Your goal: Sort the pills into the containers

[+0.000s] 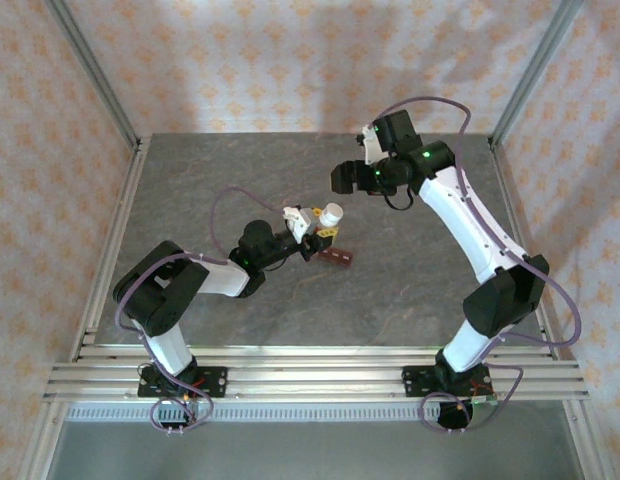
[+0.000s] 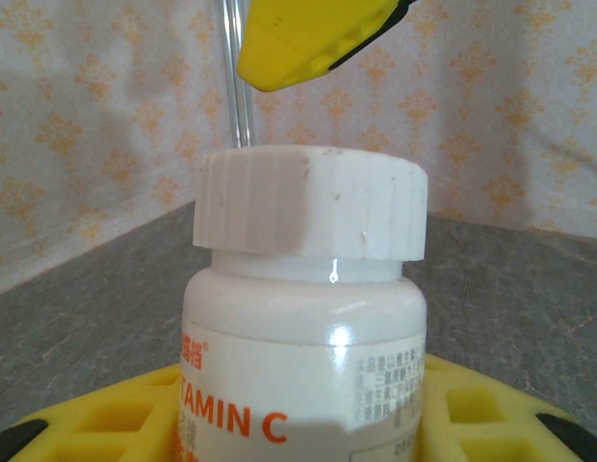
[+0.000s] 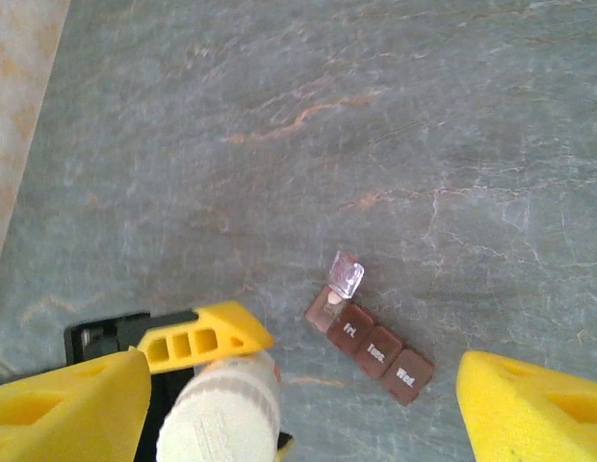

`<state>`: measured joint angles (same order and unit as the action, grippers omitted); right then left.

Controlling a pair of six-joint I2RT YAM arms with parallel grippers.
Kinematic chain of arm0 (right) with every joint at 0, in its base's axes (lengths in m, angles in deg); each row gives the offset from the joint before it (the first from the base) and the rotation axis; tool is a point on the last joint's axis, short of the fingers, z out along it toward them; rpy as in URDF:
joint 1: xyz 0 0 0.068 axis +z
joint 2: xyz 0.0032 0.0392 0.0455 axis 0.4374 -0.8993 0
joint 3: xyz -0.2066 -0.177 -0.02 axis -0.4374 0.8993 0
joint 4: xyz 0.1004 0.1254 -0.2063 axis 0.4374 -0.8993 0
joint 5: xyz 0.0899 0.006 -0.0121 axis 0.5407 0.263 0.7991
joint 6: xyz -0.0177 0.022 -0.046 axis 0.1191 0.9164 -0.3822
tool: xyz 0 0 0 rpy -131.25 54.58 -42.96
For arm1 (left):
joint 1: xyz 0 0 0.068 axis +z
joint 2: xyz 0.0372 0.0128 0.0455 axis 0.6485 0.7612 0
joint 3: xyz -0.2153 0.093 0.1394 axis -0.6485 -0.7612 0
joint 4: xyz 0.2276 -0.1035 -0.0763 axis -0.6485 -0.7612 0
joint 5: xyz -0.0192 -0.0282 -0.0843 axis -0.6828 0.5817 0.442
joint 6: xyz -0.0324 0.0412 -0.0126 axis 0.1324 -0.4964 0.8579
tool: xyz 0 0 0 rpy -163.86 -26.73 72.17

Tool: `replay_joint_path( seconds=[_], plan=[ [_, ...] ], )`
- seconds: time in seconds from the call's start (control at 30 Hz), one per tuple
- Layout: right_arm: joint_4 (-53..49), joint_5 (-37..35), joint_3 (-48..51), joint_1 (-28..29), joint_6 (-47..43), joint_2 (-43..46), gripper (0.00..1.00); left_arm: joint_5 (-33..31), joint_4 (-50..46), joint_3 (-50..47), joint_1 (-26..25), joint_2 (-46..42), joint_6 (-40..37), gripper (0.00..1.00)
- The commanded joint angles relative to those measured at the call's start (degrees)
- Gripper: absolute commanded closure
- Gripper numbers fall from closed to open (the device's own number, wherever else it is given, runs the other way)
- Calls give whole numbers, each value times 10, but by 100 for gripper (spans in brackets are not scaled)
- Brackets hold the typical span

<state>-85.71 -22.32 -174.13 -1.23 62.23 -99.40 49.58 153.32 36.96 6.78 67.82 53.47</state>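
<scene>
Centre of bench: the left pincer (image 1: 317, 226) is held well above the grey stone bench (image 1: 240, 170), clamped on a white bottle (image 2: 303, 356) whose ribbed white cap (image 2: 310, 200) is on.
Containers: the dark red-brown containers (image 3: 371, 342), a strip of four cells, lie flat on the bench below the left pincer's tip, on its right and a little nearer the arm bases.
Right pincer: the right pincer (image 3: 303, 371) hangs high over the bottle and strip, its yellow fingers (image 3: 530, 404) spread wide and gripping nothing.
Edges: aluminium rails (image 1: 108, 250) run along the left and right sides, and doubled rails cross the near edge by the arm bases. Slanting posts (image 1: 90, 70) rise at the back corners, with patterned walls (image 1: 290, 60) beyond.
Open room: bare stone stretches left of the strip, behind it toward the back wall, and in front toward the near rails.
Strip writing: three shut lids read "Fri.", "Tues." and "Wed." The fourth, a clear lid (image 3: 347, 274) at the end next to "Fri.", stands raised, and nothing on it can be read.
Bottle writing: orange capitals "TAMIN C", with the first letters cut off at the bottle's curve. Small orange characters sit above them, and the fine grey print beside them is too small to read.
</scene>
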Motion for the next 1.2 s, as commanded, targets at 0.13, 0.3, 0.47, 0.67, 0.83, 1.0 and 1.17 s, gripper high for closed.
replay_joint_path(
  seconds=[0.13, 0.3, 0.47, 0.67, 0.83, 1.0, 1.17],
  plan=[
    [-36, 40, -1, 6, -89, 25, 22, 12, 37, 9, -2, -11, -12, 100],
    [-39, 36, 5, 16, -97, 15, 24, 14, 37, 16, -3, -2, -11, 100],
    [-36, 38, 8, 26, -99, 2, 27, 17, 37, 20, -3, 3, -11, 100],
    [-32, 44, 16, 38, -99, -6, 27, 19, 38, 24, -2, 10, -8, 100],
    [-29, 47, 29, 43, -99, -8, 29, 20, 38, 26, -3, 13, -5, 100],
    [-27, 43, 38, 43, -97, -10, 46, 20, 39, 30, -3, 13, -4, 100],
    [-20, 48, 51, 43, -78, -12, 55, 20, 37, 28, -3, 9, -3, 100]
  ],
)
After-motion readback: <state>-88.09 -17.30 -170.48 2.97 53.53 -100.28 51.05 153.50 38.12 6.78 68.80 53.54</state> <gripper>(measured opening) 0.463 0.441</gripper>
